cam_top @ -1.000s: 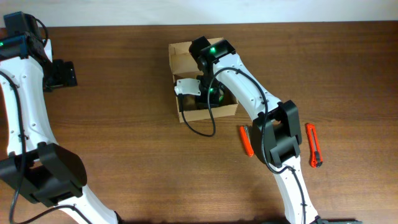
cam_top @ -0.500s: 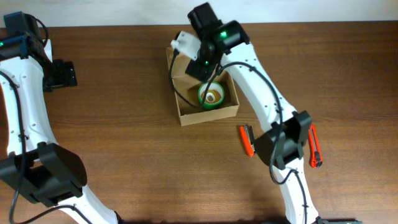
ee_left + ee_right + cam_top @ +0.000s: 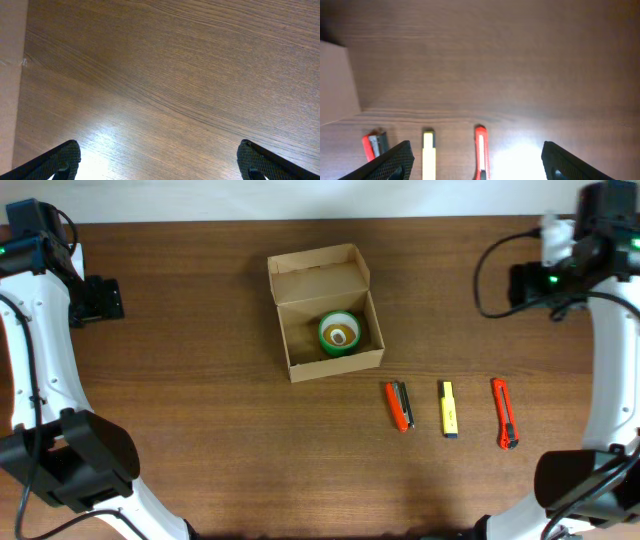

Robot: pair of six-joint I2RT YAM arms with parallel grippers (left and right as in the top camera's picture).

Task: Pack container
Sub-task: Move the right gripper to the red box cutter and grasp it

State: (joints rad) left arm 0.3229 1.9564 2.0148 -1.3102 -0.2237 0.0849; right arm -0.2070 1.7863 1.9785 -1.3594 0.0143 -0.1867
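Note:
The container [image 3: 325,310], a tan cardboard box, stands open at the table's middle with its lid flap raised at the back. A green tape roll [image 3: 339,333] lies flat inside it. My right gripper [image 3: 528,284] hangs far off at the back right, open and holding nothing. In the right wrist view the right gripper [image 3: 477,162] looks down on the table, with a corner of the container [image 3: 337,85] at the left edge. My left gripper [image 3: 100,298] stands at the far left, open over bare wood, as the left wrist view of the gripper [image 3: 160,165] also shows.
Three utility knives lie in a row to the front right of the box: a red and grey one [image 3: 399,405], a yellow one [image 3: 449,408] and a red one [image 3: 505,413]. The same knives show in the right wrist view: red and grey [image 3: 374,145], yellow [image 3: 428,155], red [image 3: 480,152].
My right gripper opened over the box, left the green tape roll inside, and swung away to the back right. The left arm has not moved.

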